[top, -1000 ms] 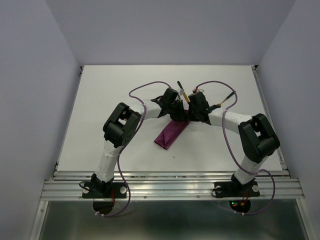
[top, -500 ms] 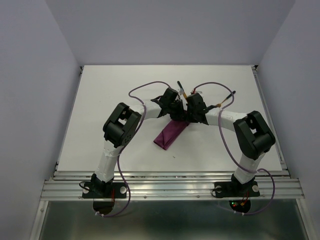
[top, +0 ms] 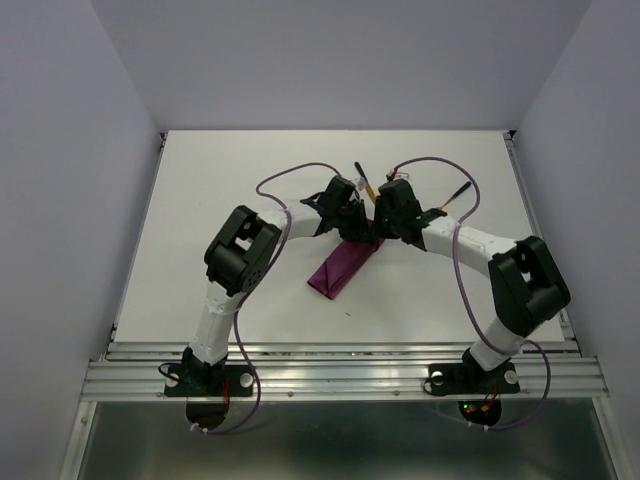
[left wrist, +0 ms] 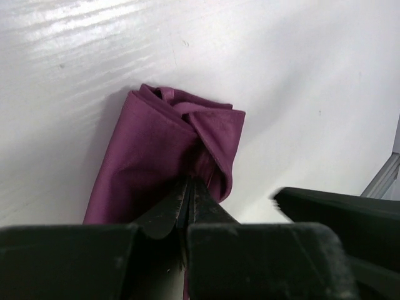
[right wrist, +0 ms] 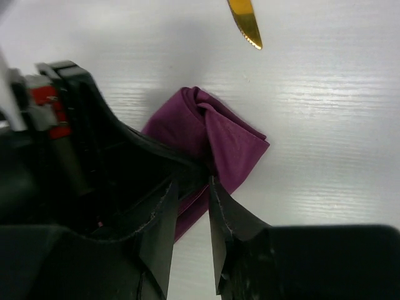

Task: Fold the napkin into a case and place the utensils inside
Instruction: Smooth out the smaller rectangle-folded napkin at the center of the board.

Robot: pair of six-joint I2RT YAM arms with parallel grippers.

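Pinching the case (left wrist: 164, 150), left tool (left wrist: 189, 185) sits beside the parted right tool (right wrist: 192, 185).

From above, the case's (top: 338, 270) far end is hiding under the left gripper (top: 353, 233) and right gripper (top: 380, 233). Beyond the case, the knife (right wrist: 245, 22) is getting cropped by the right wrist view's top edge. The utensil (top: 455, 195) right of the case is looking too tiny to identify.

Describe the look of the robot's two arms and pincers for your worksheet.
Both the left arm and right arm have white links, bulky black joints and black bases. A thin purple cable loops along each. The left pincer and right pincer are black, with flat, tapering fingers.
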